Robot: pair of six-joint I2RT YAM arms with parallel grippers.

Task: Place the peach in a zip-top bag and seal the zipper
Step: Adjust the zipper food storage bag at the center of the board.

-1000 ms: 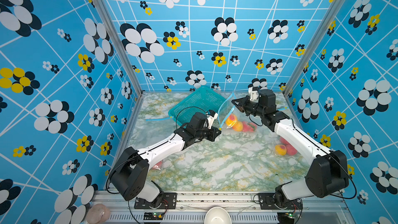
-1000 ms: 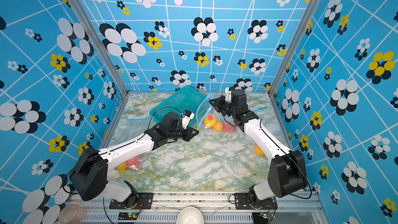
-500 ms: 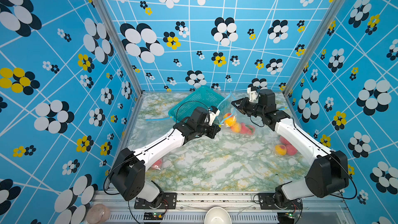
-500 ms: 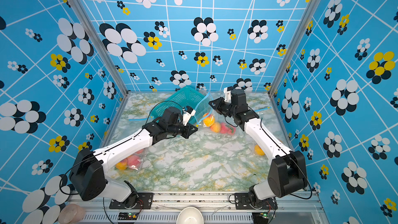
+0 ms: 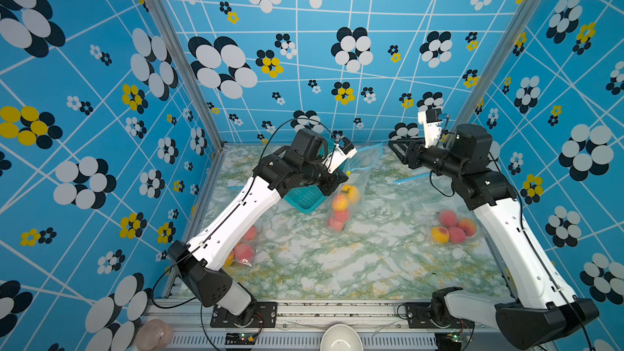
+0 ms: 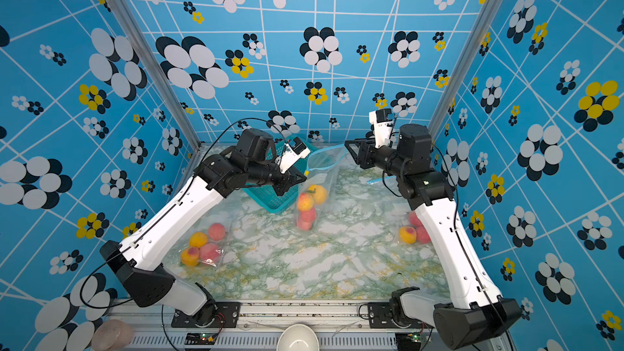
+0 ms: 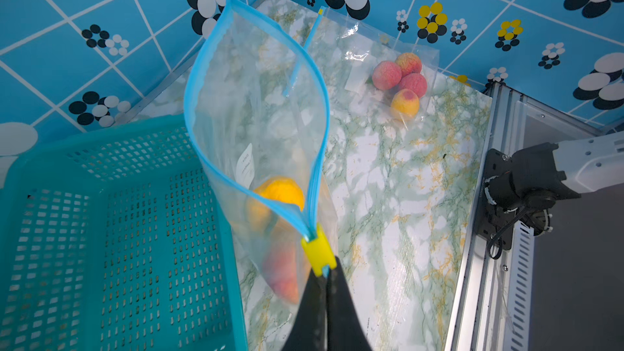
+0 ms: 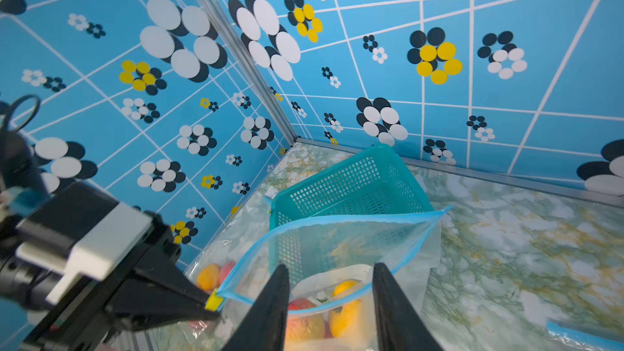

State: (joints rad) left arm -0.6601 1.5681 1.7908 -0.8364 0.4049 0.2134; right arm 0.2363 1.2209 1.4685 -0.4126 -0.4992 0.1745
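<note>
The flat tabletop (image 5: 354, 265), patterned like green, white and yellow marble, carries everything here. Near the back wall, left of centre, a teal perforated plastic basket (image 6: 270, 199) sits on it, partly hidden by an arm in both top views. Toward the front left lies a clear plastic bag of four pink and yellow peaches (image 6: 202, 248). On the right lies a second clear bag of four peaches (image 5: 452, 229), flat, its blue zipper strip (image 5: 410, 178) toward the back wall and the fruit bunched at the nearer end. A thin blue-edged piece of clear plastic (image 5: 235, 187) lies by the basket's left side. Just right of the basket hangs a clear zip-top bag with fruit (image 5: 341, 207); whether its lower end rests on the surface cannot be told.
</note>
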